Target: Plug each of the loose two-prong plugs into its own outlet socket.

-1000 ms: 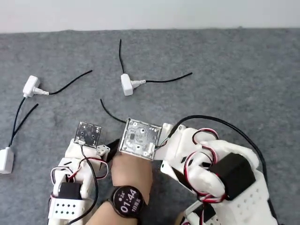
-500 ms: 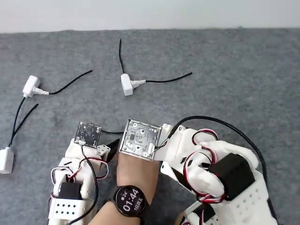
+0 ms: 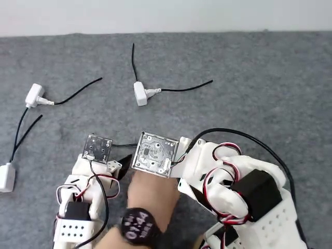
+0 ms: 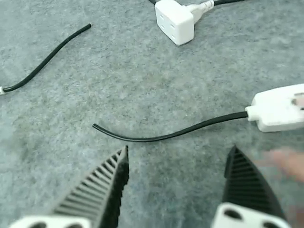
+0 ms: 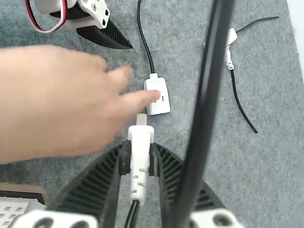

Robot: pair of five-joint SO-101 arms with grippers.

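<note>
Right wrist view: plug lined up, socket steadied
Nearest, the right gripper (image 5: 140, 147) clamps the white two-prong plug (image 5: 139, 175), aimed at the outlet socket (image 5: 158, 99) just beyond; a person's hand (image 5: 57, 104) touches that socket, seemingly steadying it. Alongside, the left gripper (image 4: 179, 151) gapes empty. Prongs hard to make out; farther off, a white connector (image 3: 140, 93), type unclear.

Five white corded pieces: one far-left piece (image 3: 34, 95), one left-edge piece (image 3: 6, 177), one centre socket (image 3: 140, 94), one near socket (image 5: 156, 97), one plug (image 5: 140, 156). Two robot arms: left arm (image 3: 78, 207), right arm (image 3: 244, 197). One person's wrist (image 3: 150, 199), one watch (image 3: 139, 228).
</note>
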